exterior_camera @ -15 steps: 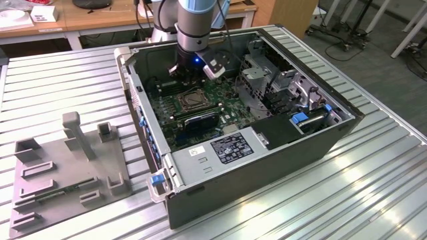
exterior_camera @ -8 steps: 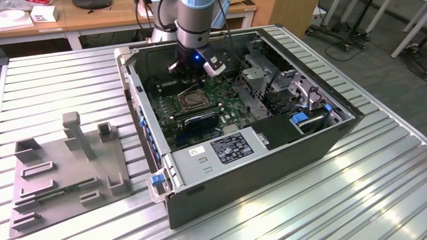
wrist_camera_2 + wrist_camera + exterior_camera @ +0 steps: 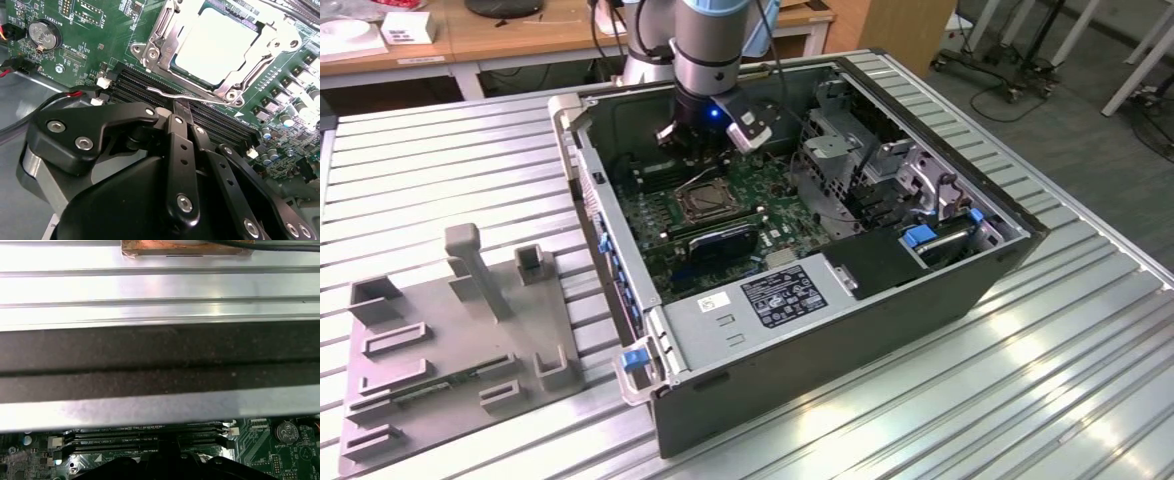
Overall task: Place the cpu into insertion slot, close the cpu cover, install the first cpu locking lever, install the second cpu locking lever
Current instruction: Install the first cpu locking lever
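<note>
In the second wrist view the cpu [image 3: 220, 42] lies flat in the insertion slot [image 3: 700, 203], its silvery top showing through the cut-out of the cpu cover [image 3: 167, 30]. The cover is folded down over it. A thin wire locking lever [image 3: 165, 92] runs along the socket's edge next to the black memory slots [image 3: 135, 82]. My gripper [image 3: 181, 109] is shut, and its joined fingertips sit right at this lever. In the exterior view the gripper [image 3: 687, 140] hangs inside the open computer case, just behind the socket.
The case walls [image 3: 587, 200] enclose the green board, with a metal drive cage [image 3: 854, 150] on the exterior view's right. A coin battery [image 3: 42, 34] and red cables sit near the gripper. A grey fixture [image 3: 454, 340] stands on the slatted table, on the exterior view's left.
</note>
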You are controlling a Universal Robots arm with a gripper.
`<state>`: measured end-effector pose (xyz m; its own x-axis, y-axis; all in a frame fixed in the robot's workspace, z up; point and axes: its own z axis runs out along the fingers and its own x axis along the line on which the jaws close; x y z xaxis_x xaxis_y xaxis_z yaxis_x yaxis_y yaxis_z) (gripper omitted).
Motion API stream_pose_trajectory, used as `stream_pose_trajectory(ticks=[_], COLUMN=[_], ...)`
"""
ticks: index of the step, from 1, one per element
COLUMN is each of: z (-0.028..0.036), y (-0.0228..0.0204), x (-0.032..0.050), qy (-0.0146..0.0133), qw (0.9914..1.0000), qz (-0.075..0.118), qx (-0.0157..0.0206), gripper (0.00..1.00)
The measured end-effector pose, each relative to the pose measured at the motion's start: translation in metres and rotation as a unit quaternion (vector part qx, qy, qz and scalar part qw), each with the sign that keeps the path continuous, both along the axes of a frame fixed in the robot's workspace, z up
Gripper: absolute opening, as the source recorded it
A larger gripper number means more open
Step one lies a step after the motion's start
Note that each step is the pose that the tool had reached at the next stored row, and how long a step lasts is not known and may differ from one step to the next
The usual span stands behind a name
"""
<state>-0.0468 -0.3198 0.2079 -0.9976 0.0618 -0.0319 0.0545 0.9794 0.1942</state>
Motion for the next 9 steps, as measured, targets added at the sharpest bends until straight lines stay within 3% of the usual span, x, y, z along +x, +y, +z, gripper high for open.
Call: stream_pose_trajectory(ticks=[9], z=[0.0106], y=[0.0006], x=[0.0001], qy=[-0.0003], qw=[1.00000], qz=[0.000], qx=[0.0002], gripper=[0.11])
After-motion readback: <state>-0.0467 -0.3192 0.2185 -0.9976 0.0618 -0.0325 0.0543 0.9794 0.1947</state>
